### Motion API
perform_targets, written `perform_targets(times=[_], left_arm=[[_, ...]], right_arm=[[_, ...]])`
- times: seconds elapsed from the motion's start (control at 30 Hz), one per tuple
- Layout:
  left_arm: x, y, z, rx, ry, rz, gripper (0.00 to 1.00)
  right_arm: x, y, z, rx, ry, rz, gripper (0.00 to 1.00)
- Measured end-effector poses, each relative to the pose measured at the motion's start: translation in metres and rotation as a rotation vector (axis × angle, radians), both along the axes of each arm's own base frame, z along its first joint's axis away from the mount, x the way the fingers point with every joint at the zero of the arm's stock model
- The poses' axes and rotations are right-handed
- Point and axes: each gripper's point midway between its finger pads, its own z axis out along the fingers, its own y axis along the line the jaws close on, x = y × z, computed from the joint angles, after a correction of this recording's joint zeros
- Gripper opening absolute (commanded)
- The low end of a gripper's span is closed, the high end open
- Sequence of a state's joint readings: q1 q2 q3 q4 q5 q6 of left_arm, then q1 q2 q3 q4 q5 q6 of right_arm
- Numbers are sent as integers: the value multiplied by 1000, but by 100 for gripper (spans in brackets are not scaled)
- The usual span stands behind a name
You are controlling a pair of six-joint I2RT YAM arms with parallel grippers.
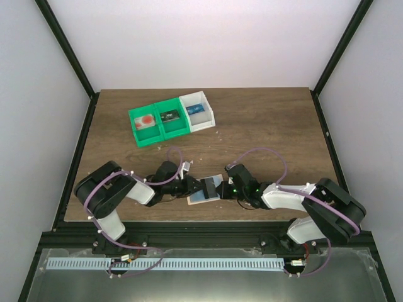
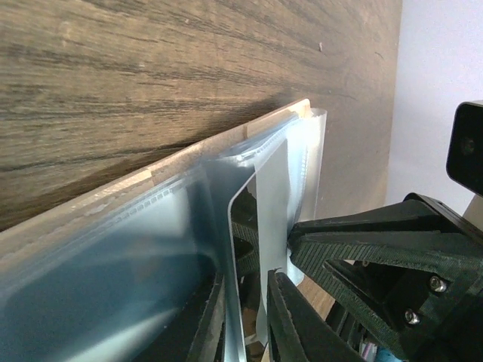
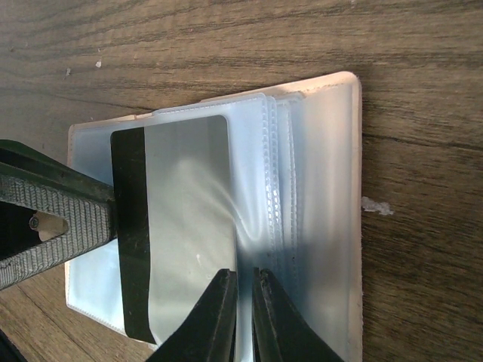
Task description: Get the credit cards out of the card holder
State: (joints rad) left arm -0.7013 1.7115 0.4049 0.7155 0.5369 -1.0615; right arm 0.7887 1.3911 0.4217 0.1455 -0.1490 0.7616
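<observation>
The tan card holder (image 1: 203, 197) lies open near the table's front edge, its clear sleeves (image 3: 302, 173) fanned over the tan cover (image 3: 352, 188). A silver credit card (image 3: 189, 219) with a black stripe sticks partway out of a sleeve. My left gripper (image 1: 199, 187) comes in from the left, and its fingers (image 3: 60, 215) pinch the card's striped end. In the left wrist view the card (image 2: 269, 188) runs edge-on between the nearly closed jaws of the left gripper (image 2: 246, 317). My right gripper (image 3: 243, 305) is shut on a clear sleeve beside the card, and its finger (image 2: 362, 245) shows opposite.
Two green bins (image 1: 146, 126) (image 1: 171, 118) and a white bin (image 1: 197, 112) stand in a row at the back, each with a small item inside. Black frame posts rise at the table's sides. Bare wood (image 1: 271, 126) lies between the bins and the grippers.
</observation>
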Motion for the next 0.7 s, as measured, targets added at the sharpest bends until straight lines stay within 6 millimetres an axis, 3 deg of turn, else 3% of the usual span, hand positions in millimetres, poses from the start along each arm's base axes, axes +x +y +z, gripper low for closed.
perform_targets(times=[0.3,0.5,0.7], left_arm=[[-2,-3,0,-18,10,-14,0],[-3,-7,10,-66,-8,-29,0],[-6,-4,8,-69,-4,-20,0]], right_arm=[[0,0,0,0,0,0,9],[0,0,0,2,0,-2,9],[0,0,-1,7,-4,-3,9]])
